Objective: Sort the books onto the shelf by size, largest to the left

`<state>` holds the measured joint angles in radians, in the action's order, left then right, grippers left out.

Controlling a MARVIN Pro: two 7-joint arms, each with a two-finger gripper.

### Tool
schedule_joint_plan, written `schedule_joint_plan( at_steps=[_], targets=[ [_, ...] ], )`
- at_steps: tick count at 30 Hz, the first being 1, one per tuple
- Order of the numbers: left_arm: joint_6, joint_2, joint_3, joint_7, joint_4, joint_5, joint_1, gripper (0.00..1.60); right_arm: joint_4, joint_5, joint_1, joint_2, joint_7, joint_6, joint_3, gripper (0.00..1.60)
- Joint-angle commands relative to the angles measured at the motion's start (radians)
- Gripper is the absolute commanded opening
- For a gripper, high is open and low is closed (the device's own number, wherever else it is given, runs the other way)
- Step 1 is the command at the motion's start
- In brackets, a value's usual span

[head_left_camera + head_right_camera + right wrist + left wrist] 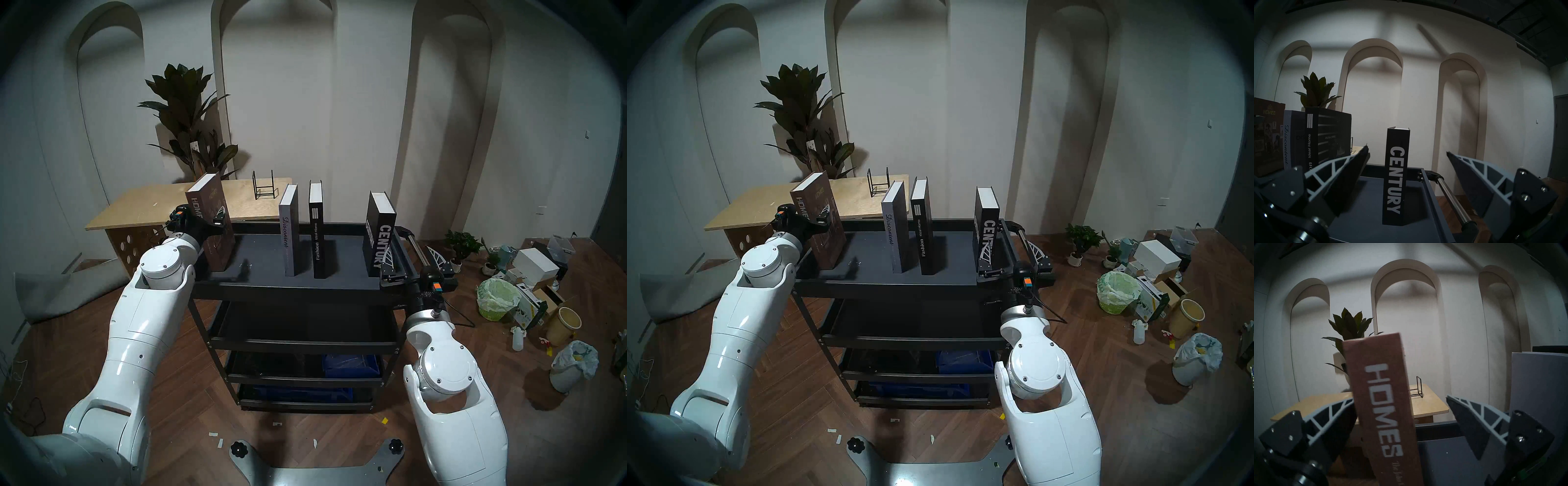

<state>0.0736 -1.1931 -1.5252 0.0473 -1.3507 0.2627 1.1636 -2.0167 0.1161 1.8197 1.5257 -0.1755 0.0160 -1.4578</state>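
Observation:
Four books stand upright on the shelf [264, 261], the dark grey top tray of a cart. From left to right they are brown "HOMES" [219, 251], grey "Discontent" [288, 237], slim black "Fashion Ideal Home" [317, 237] and thick black "CENTURY" [380, 234]. My left gripper [1400, 398] is open around the HOMES spine. Its left finger [1330, 414] lies against the book, and the right finger [1474, 414] stands clear of it. HOMES leans slightly to the left. My right gripper [1407, 150] is open at the tray's right front corner, with CENTURY ahead between its fingers and untouched.
A plywood table [152, 207] with a small black wire rack [264, 188] stands behind the cart, and a tall plant [190, 112] behind that. The cart's handle [415, 246] juts out to the right. Boxes, bins and pots [529, 288] litter the floor on the right.

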Motion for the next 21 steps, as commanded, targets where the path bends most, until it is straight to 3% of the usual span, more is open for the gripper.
schedule_joint_plan(
  at_steps=[1,13,21],
  targets=[
    [-0.016,-0.002,0.004,-0.006,-0.018,-0.009,-0.014,1.60,-0.011,-0.006,-0.016,0.003,0.001,0.008,-0.002,1.60],
    [-0.013,-0.003,0.006,-0.017,-0.019,-0.018,-0.014,1.60,-0.002,-0.015,-0.025,0.000,0.004,0.006,-0.004,1.60],
    [-0.037,0.012,-0.016,-0.015,-0.138,-0.011,0.063,1.60,0.011,-0.019,-0.040,0.001,0.006,0.001,-0.001,1.60]
  ],
)
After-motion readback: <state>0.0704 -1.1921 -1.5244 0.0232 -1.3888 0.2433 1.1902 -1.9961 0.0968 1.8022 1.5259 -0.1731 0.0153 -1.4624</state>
